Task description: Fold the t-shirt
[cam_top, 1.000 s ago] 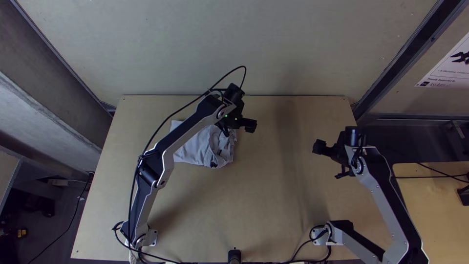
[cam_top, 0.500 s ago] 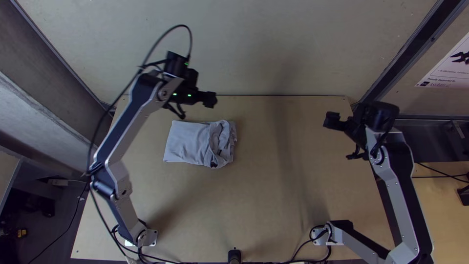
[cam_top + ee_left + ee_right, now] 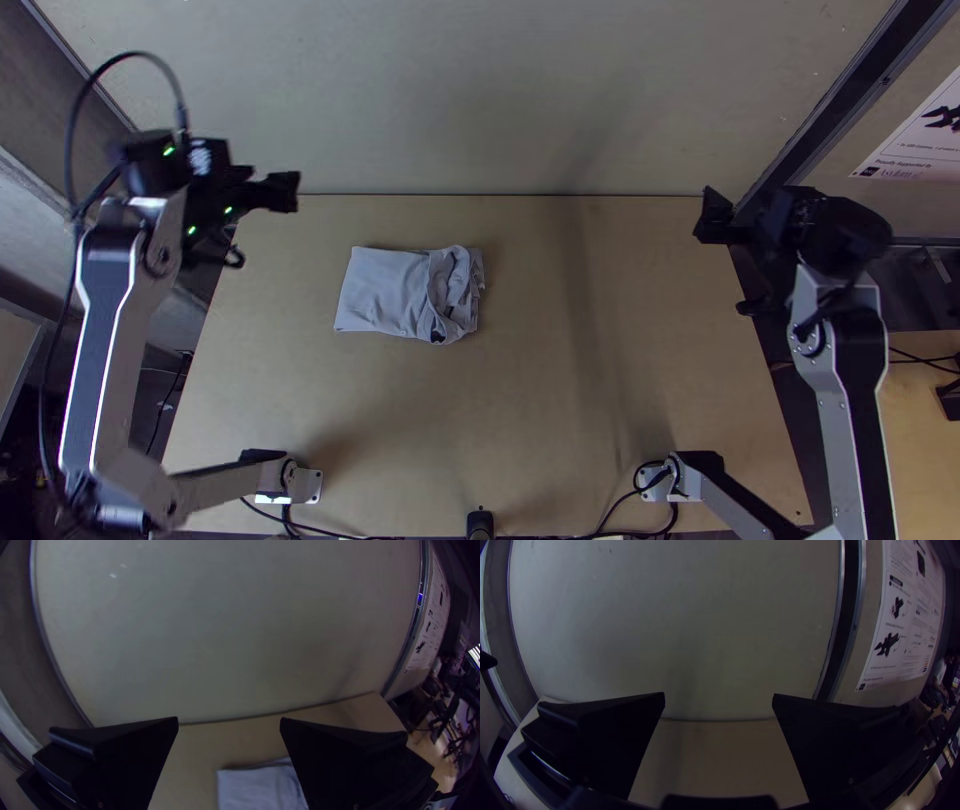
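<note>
i've got the left gripper's (image 3: pixel 262 225) fingers wide apart, up and to the left of the t-shirt (image 3: pixel 405 290) in the top view; wall (image 3: pixel 550 100) and wood show between them from the left wrist. the right gripper (image 3: pixel 728 262) has its fingers wide apart too, well off to the right of the t-shirt, and between that pair i see wall and the far part of the table (image 3: pixel 560 430).

the t-shirt itself lies apart from both grippers, folded into a compact packet, flat and smooth on its left part, rumpled and overlapped on its right, with a small dark patch at the near edge. i can't count its layers. my left wrist view cuts it off at the bottom edge, and one finger covers part of it. from above, the left arm (image 3: pixel 120 300) looks smeared, so its finer parts are hard to make out.

for room, wood surrounds the t-shirt: a narrower strip between it and the table's far edge, where the wall rises, and broader stretches on its near side and to its right.
</note>
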`<state>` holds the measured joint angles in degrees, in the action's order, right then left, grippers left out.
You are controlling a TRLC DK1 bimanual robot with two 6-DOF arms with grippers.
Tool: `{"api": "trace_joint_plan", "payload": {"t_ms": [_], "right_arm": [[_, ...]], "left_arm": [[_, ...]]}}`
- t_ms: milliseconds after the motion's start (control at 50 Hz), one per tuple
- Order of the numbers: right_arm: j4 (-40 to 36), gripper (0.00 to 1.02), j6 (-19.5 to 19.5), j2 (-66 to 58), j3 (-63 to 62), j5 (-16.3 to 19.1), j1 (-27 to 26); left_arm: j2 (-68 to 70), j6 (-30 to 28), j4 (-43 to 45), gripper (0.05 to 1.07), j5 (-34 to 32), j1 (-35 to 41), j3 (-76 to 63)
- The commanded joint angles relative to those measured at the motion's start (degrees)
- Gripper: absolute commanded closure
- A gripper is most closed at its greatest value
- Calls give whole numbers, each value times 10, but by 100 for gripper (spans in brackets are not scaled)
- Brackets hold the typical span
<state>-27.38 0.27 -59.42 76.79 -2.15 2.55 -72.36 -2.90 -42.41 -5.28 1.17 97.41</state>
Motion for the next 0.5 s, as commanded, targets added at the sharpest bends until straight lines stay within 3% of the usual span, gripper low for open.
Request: {"api": "trace_joint_plan", "payload": {"t_ms": [0, 180, 480], "right_arm": [[22, 4, -12, 36, -11, -2, -4], [116, 4, -8, 122, -95, -6, -14], [193, 4, -9, 289, -242, -7, -22]], "left_arm": [[85, -26, 59, 10, 2, -32, -85], [212, -27, 161, 10, 23, -47, -228], [412, -26, 268, 10, 33, -63, -447]]}}
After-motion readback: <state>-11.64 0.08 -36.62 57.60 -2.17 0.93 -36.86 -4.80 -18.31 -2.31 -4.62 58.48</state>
